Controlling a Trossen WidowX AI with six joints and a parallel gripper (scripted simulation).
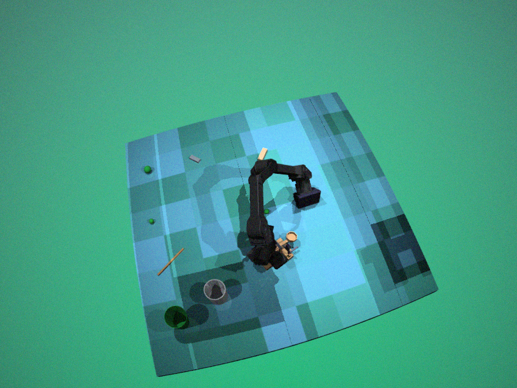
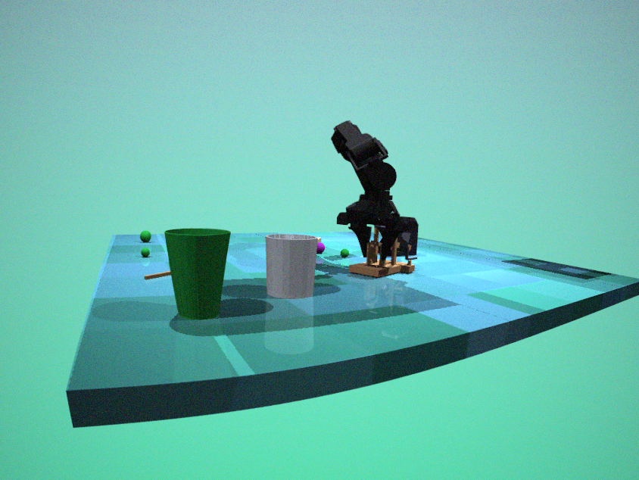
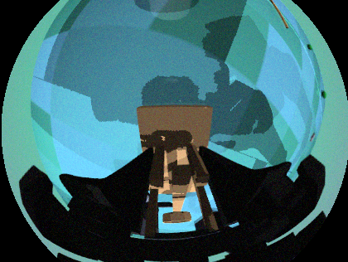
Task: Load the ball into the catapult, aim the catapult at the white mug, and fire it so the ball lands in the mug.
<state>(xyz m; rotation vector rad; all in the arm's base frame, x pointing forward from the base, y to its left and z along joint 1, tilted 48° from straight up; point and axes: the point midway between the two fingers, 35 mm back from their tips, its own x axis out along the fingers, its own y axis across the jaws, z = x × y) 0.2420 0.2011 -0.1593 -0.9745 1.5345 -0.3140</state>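
The wooden catapult [image 1: 285, 245] [image 2: 380, 266] [image 3: 175, 123] sits low at the table near the middle. Its spoon cup [image 1: 291, 236] looks empty. My gripper [image 1: 272, 254] [image 2: 382, 244] [image 3: 176, 151] reaches down over it and is shut on the catapult's frame. A purple ball [image 2: 320, 247] lies on the table behind the mug; the arm hides it in the top view. A small green ball [image 1: 266, 211] [image 2: 344, 252] lies near the arm.
A green cup [image 1: 176, 316] [image 2: 197, 273] stands left of the white mug. Two green balls [image 1: 147, 169] [image 1: 150, 221] [image 2: 145, 235] [image 2: 144, 252], a thin stick [image 1: 170, 261] [image 2: 157, 275], a grey block [image 1: 194, 158] and a tan block [image 1: 262, 153] lie about. The arm's base [image 1: 307, 197] stands behind.
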